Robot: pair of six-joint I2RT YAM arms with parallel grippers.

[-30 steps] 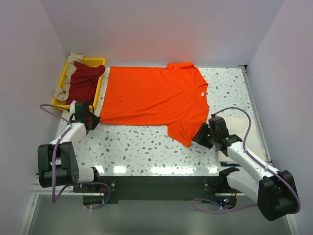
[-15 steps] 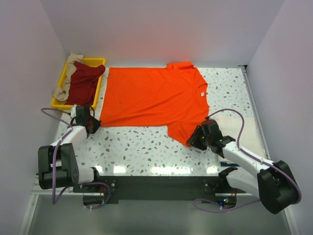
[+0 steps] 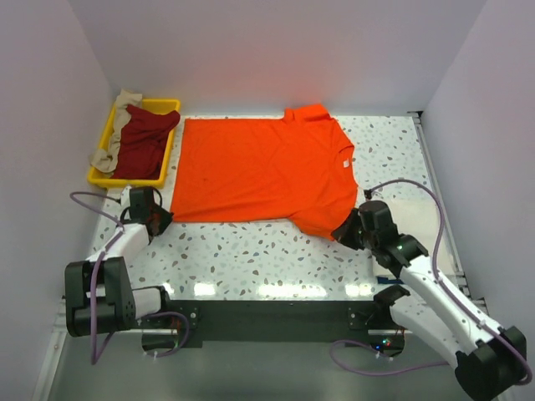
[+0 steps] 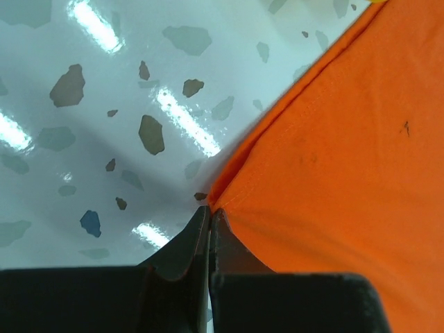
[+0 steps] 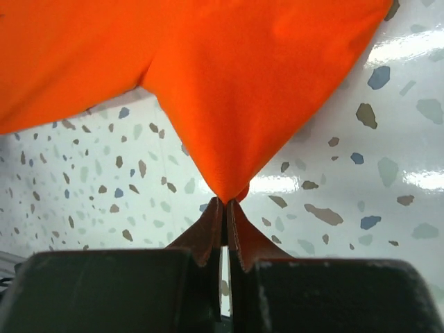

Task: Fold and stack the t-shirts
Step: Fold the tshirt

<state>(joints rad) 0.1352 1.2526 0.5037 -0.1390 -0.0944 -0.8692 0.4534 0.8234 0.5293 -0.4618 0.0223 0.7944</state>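
The bright orange t-shirt [image 3: 259, 167] lies spread flat on the speckled table, its white tag [image 3: 343, 161] near the right side. My left gripper [image 3: 164, 219] is shut on the shirt's near-left hem corner [image 4: 215, 198]. My right gripper [image 3: 344, 233] is shut on the tip of the near sleeve [image 5: 229, 191] and holds it slightly raised. A dark red shirt [image 3: 142, 138] and a beige shirt [image 3: 113, 125] lie bunched in the yellow tray. A folded cream-white cloth shows at the right, partly under my right arm.
The yellow tray [image 3: 171, 106] stands at the back left, close to the orange shirt's left edge. White walls close the table at the back and both sides. Bare speckled table [image 3: 251, 255] runs along the near edge.
My right gripper has closed on the tip of the near sleeve and lifted it a little. My left gripper has shifted slightly toward me with the hem corner.
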